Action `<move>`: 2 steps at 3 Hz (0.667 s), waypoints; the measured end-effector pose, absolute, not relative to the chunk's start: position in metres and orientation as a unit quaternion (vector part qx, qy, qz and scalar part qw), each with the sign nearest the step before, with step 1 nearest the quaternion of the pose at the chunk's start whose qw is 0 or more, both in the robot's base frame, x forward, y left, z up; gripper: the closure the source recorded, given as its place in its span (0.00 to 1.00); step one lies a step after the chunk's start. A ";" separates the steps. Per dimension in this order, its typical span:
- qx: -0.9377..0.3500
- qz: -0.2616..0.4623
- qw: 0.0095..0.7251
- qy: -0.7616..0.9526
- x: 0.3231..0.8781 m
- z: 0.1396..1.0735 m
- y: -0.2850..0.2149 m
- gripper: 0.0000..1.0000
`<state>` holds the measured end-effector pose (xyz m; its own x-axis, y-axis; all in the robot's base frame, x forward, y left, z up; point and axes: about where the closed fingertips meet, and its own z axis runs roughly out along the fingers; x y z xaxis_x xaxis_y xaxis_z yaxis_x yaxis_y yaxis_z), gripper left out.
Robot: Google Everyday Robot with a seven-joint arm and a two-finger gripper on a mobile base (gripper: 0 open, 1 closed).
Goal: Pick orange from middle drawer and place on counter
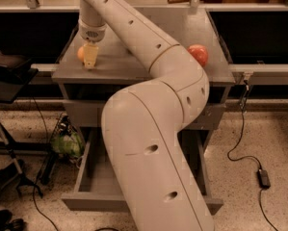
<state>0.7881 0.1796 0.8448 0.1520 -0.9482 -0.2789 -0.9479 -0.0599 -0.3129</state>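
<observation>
The orange (80, 53) is at the counter's (115, 69) left front corner, right at the surface. My gripper (89, 57) is shut on it, pointing straight down; the near finger hides the orange's right half. The middle drawer (88, 177) is pulled out below the counter, and my big cream arm (153, 143) hides most of its inside and front. No orange shows in the part of the drawer that I can see.
A larger red-orange ball (198, 54) rests on the counter's right side behind my arm. A green bag (66, 143) lies on the floor left of the drawer. A black stand (8, 73) is at the left. A cable with a power brick (263, 178) lies at the right.
</observation>
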 end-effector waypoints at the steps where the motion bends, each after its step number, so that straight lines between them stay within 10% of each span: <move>1: -0.719 -0.023 0.225 0.657 0.793 0.860 0.130 0.00; 2: -0.719 -0.023 0.225 0.657 0.793 0.860 0.130 0.00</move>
